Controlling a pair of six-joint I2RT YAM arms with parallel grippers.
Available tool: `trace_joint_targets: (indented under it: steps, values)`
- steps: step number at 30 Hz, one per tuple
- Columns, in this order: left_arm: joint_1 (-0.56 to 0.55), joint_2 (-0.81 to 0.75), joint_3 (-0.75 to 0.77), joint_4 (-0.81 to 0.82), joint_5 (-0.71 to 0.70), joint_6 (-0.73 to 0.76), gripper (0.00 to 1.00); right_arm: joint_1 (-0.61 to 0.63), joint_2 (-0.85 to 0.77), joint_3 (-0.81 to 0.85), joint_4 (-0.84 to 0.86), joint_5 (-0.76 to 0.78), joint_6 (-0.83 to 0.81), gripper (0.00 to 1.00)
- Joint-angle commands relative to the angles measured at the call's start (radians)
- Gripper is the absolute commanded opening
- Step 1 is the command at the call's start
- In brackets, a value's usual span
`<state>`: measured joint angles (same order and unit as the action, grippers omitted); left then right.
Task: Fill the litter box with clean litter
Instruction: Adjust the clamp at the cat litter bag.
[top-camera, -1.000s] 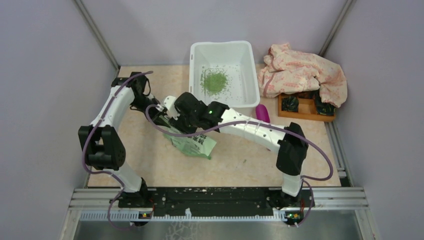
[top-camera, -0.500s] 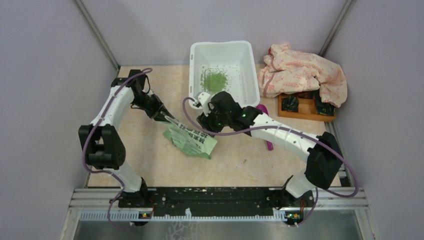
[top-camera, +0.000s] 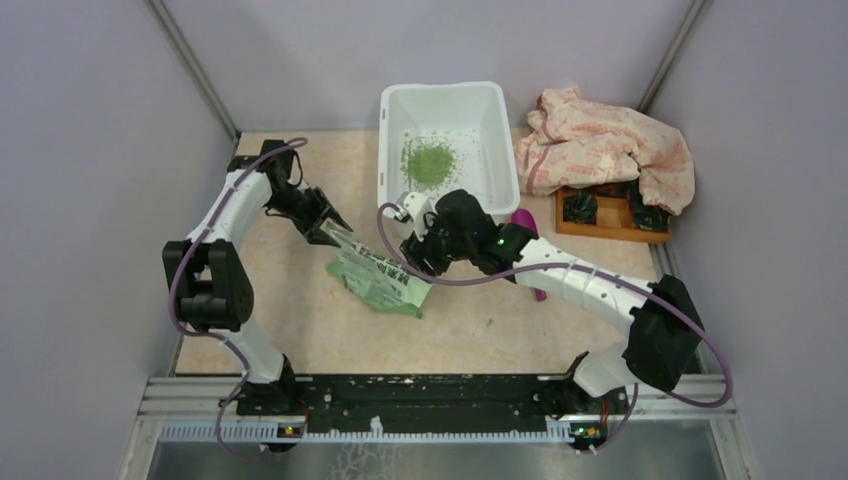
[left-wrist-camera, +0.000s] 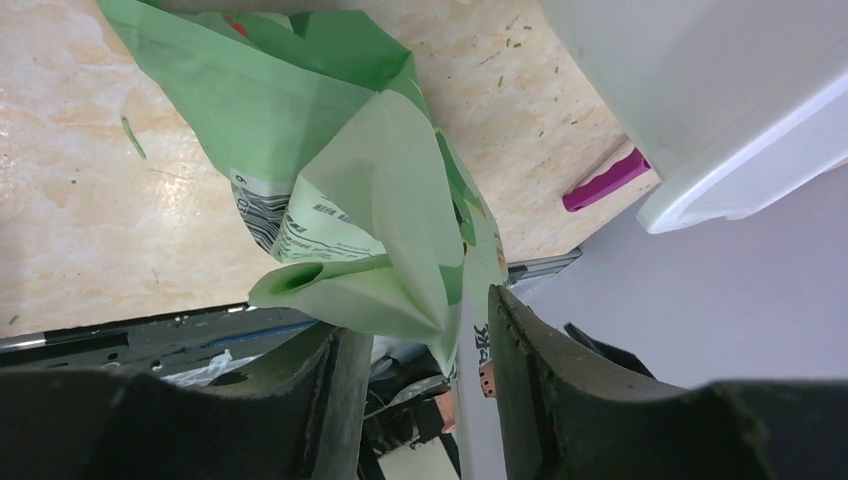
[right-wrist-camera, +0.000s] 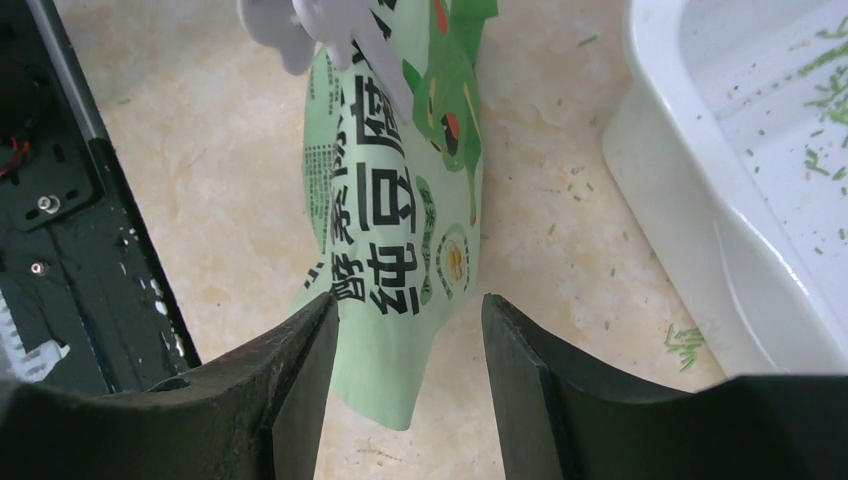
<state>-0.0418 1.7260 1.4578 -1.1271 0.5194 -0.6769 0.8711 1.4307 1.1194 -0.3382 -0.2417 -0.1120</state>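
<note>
The litter box (top-camera: 386, 150) stands at the 12 o'clock edge of the bench (top-camera: 300, 310). The litter (top-camera: 430, 162) lies in a low green pile on the box floor, with loose bits scattered around it. A few granules also dot the bench outside the box wall. At 7 o'clock from the box a green printed bag (top-camera: 385, 282) droops onto the bench. Its upper edge stands loose between the left pincer's open fingers. The right pincer (right-wrist-camera: 405, 310) hangs above the bag with its fingers apart, gripping nothing. A magenta scoop (top-camera: 525, 224) lies by the box's 5 o'clock corner, partly hidden by the right arm. A crumpled cloth (top-camera: 600, 145) sits at 3 o'clock, draped over a wooden tray (top-camera: 600, 228).
</note>
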Motion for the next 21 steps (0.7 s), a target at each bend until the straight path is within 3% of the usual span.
trace_joint_targets:
  steps: [1,4,7,10,14,18,21]
  values:
    - [0.010,0.044,0.027,0.033,-0.019,0.011,0.50,0.004,-0.058,0.011,0.059,-0.021,-0.015,0.55]
    - [0.011,0.077,0.035,0.033,-0.031,0.007,0.43,0.012,-0.029,0.023,0.023,0.010,-0.043,0.55]
    - [0.012,0.123,0.054,0.035,-0.020,0.002,0.27,0.015,-0.022,0.014,0.031,0.006,-0.039,0.55]
    - [0.012,0.156,0.079,0.031,-0.018,-0.003,0.18,0.015,-0.008,0.013,0.024,0.030,-0.049,0.54]
    - [0.011,0.180,0.099,0.022,-0.010,0.000,0.14,0.015,0.007,0.016,0.020,0.021,-0.066,0.54]
    - [0.012,0.171,0.103,0.022,0.009,0.016,0.00,0.036,0.030,0.030,0.010,0.042,-0.093,0.55]
    - [0.013,0.139,0.105,0.021,0.023,0.034,0.00,0.048,0.053,0.039,0.003,0.074,-0.109,0.55]
